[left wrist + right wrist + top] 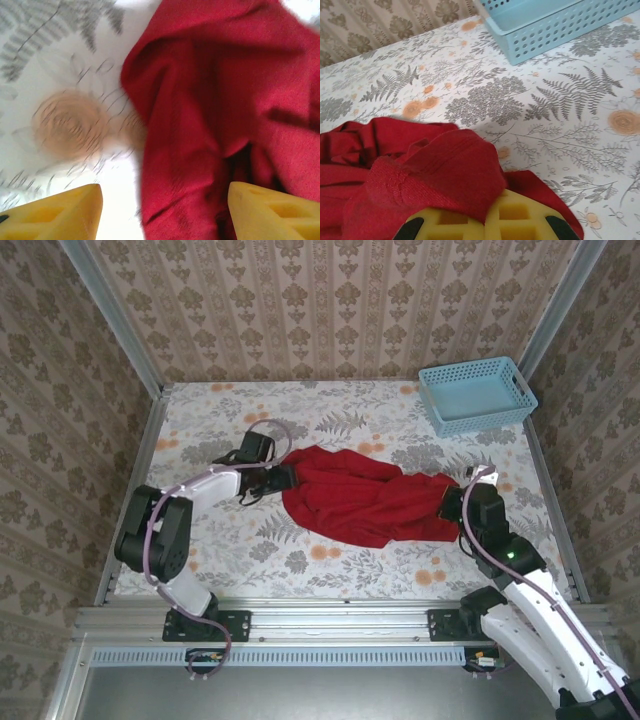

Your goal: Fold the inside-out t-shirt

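Left pincer (272, 480) gapes open at the left end of the inside-out t-shirt (360, 495), right pincer (452, 502) closed on its right end; bunched on the table (330, 410), it seems not yet folded.

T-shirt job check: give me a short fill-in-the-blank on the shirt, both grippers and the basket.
The t-shirt lies bunched on the table, and its colour is ___.
The right gripper is ___ on a fold of it.
The left gripper, at the opposite end, is ___.
The basket stands at the table's far ___ corner.
Missing words: red; shut; open; right.
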